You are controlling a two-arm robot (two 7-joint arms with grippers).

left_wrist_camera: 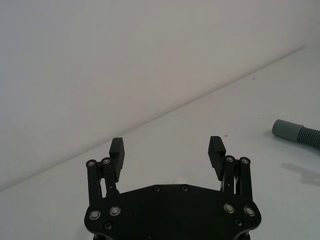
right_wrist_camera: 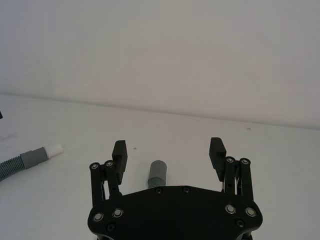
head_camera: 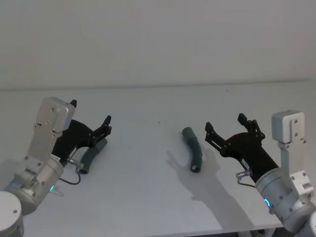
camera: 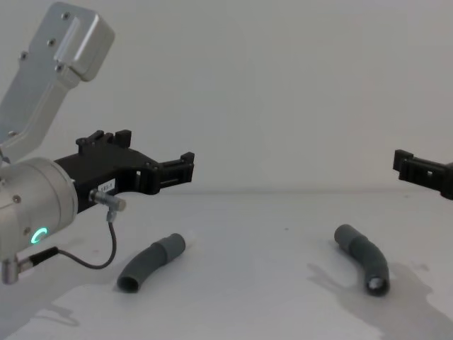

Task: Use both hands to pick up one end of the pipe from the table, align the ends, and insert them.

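Though meant as one pipe, it lies in two short curved pieces, dark grey and ribbed. The white-tipped piece has a smooth grey collar and a white plug at its far end. The cuffed piece has a wider smooth grey cuff at its far end (its near end looks like a dark opening). The worktop is plain white and matte, with a bare pale wall behind it. My left claw hangs above the worktop, released, fingers wide apart. The white-tipped piece lies flat under it, not touching. My right claw is also released and raised off the worktop. The cuffed piece lies just to its left, apart from it, between my two claws. The two pieces lie well apart.
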